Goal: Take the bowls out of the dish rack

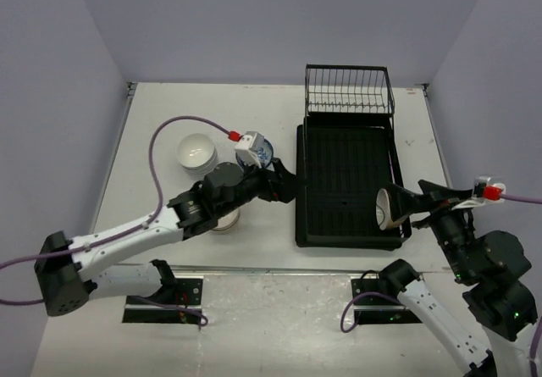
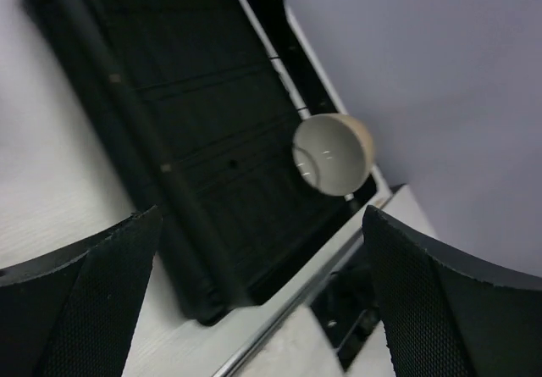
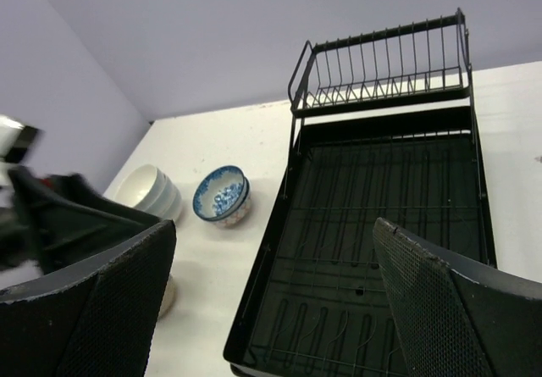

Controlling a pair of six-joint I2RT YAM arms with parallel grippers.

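The top camera is looking down from above and behind the arm bases, far enough back for the whole tabletop point(image 1: 152, 123) and dish rack point(image 1: 347, 182). The left wrist camera is sitting low and tilted beside the rack's left rim, looking rightward across it past the left hand point(image 2: 262, 216). The right wrist camera is facing forward and leftward over the rack's near end, past the right hand point(image 3: 275, 223). All three are sharing the rack's tray.

Robotics lab test cell. White table point(image 1: 152, 114) boxed in by plain lavender walls point(image 1: 254, 21) on three sides. Left arm point(image 1: 127, 237) and right arm point(image 1: 428, 305) bolted to black mounting plates point(image 1: 190, 292) along frame bottom. Purple cable point(image 1: 152, 161) loops left of centre. Dish rack point(image 1: 347, 182) sits centre right on the tabletop.
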